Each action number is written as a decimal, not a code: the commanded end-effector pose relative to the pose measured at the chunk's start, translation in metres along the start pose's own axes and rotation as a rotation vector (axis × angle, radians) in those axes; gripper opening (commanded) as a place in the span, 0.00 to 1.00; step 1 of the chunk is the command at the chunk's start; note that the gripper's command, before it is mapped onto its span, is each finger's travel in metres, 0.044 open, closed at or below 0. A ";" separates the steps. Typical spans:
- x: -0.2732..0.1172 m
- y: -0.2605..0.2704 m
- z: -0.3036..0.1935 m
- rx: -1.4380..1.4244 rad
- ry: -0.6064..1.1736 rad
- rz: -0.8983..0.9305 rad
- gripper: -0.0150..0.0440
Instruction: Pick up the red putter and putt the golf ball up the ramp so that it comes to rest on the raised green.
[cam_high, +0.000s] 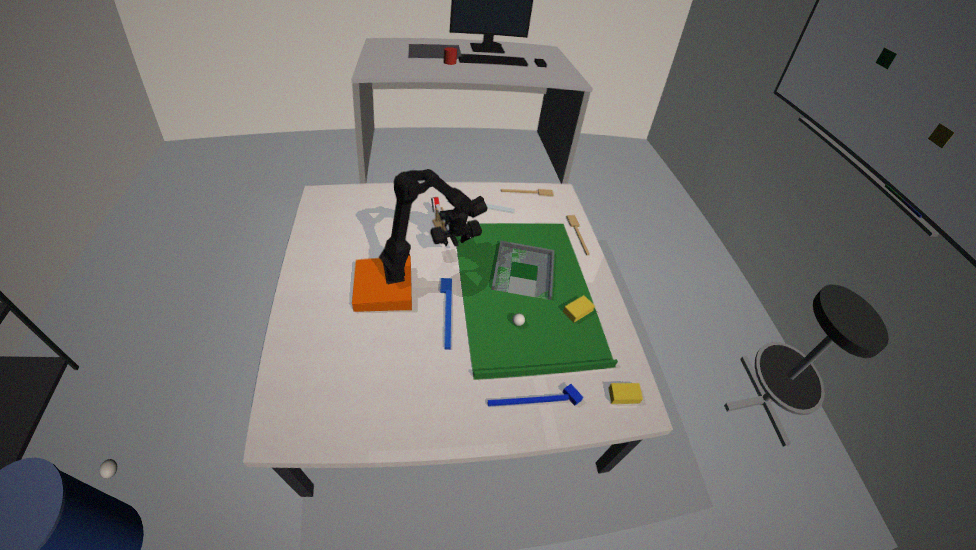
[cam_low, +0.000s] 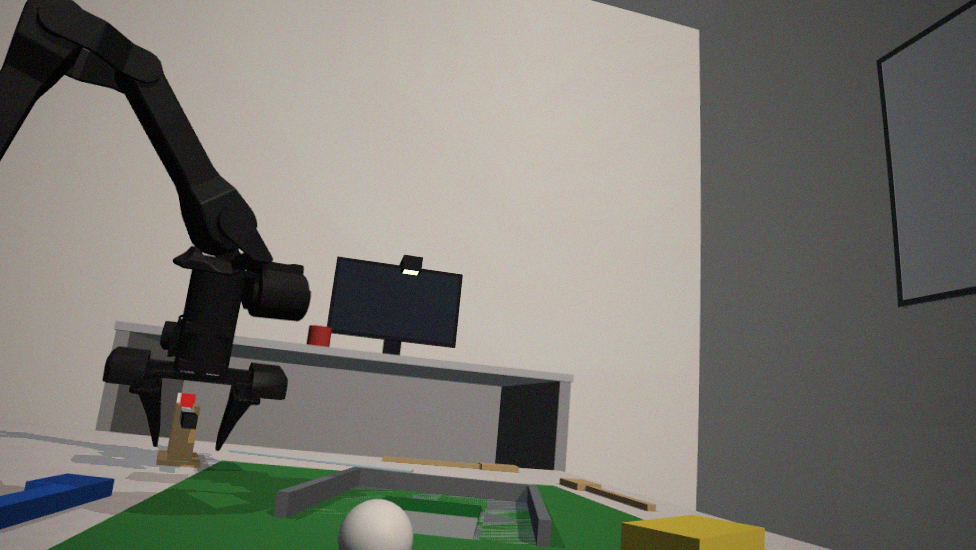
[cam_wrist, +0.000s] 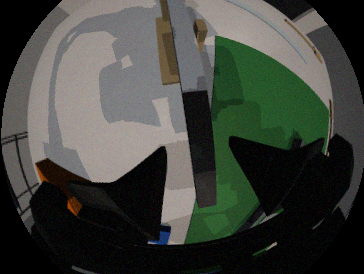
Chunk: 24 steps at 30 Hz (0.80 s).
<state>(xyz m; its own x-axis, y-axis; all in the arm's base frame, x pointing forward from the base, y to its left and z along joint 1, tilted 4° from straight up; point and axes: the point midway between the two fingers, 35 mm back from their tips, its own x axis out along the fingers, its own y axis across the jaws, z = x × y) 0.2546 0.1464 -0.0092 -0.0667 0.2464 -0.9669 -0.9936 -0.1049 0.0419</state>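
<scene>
The putter (cam_high: 435, 200) (cam_low: 187, 400) (cam_wrist: 200, 132) rests on a wooden stand (cam_low: 180, 440) (cam_wrist: 167, 55). Its red end shows in the top and exterior views. In the wrist view its grey shaft and black grip run between my fingers. My gripper (cam_high: 456, 240) (cam_low: 187, 447) (cam_wrist: 198, 145) is open and points down, with a gap on each side of the grip. The white golf ball (cam_high: 519, 319) (cam_low: 375, 529) lies on the green mat (cam_high: 491, 348) (cam_low: 129, 509) (cam_wrist: 280, 85). The grey-walled enclosure (cam_high: 552, 276) (cam_low: 437, 479) behind it surrounds a green square (cam_high: 524, 271); the ramp's slope is hard to tell.
A blue putter-like stick (cam_high: 448, 317) (cam_low: 68, 491) lies left of the mat, another blue stick (cam_high: 529, 400) at the front. Yellow blocks (cam_high: 579, 308) (cam_high: 625, 393) stand at the right. Wooden sticks (cam_high: 522, 191) (cam_high: 580, 235) and a pale strip (cam_high: 502, 208) lie at the back.
</scene>
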 end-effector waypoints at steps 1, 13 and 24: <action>0.000 0.000 0.000 0.000 0.000 0.000 0.60; 0.000 0.000 0.000 0.000 0.000 0.000 0.26; -0.044 -0.005 0.013 0.000 -0.001 0.001 0.25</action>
<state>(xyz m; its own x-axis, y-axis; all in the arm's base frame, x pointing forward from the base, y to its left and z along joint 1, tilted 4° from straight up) 0.2544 0.1448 0.0112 -0.0896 0.2281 -0.9695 -0.9926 -0.1004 0.0681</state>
